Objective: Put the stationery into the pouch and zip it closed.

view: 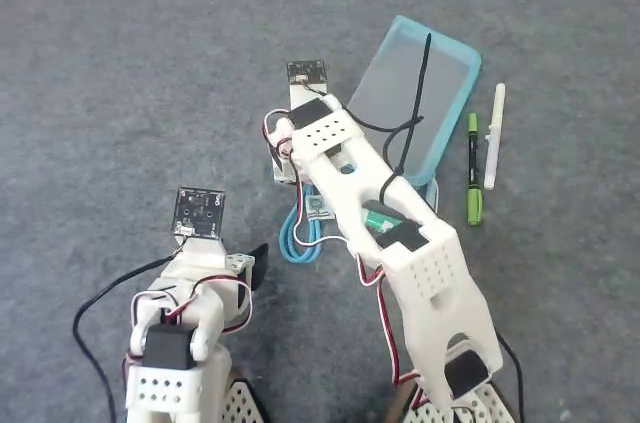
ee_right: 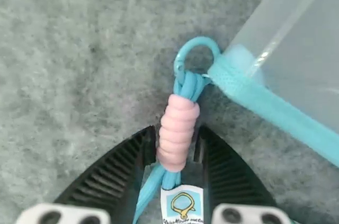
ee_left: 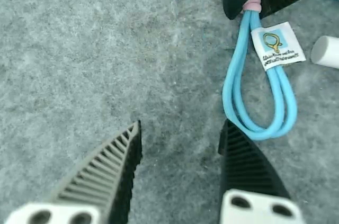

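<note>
The translucent pouch (view: 420, 103) with a cyan border lies at the back right, partly under the right arm. Its blue cord (view: 298, 238) carries a pink bead (ee_right: 178, 131) and a white tag (ee_left: 277, 45). My right gripper (ee_right: 177, 142) is part open around the pink bead, just short of the pouch corner (ee_right: 286, 60); from above the right gripper (view: 300, 181) sits low over the cord. A green pen (view: 473, 168) and a white pen (view: 493, 138) lie side by side right of the pouch. My left gripper (ee_left: 180, 150) stands open over bare mat, with the cord loop (ee_left: 259, 128) just beyond one finger.
Grey felt mat (view: 120, 93) covers the table, with free room to the left and at the back. Black cables (view: 415, 93) run across the pouch. A white rounded end (ee_left: 326, 50) shows beside the tag. The arm bases stand at the front edge.
</note>
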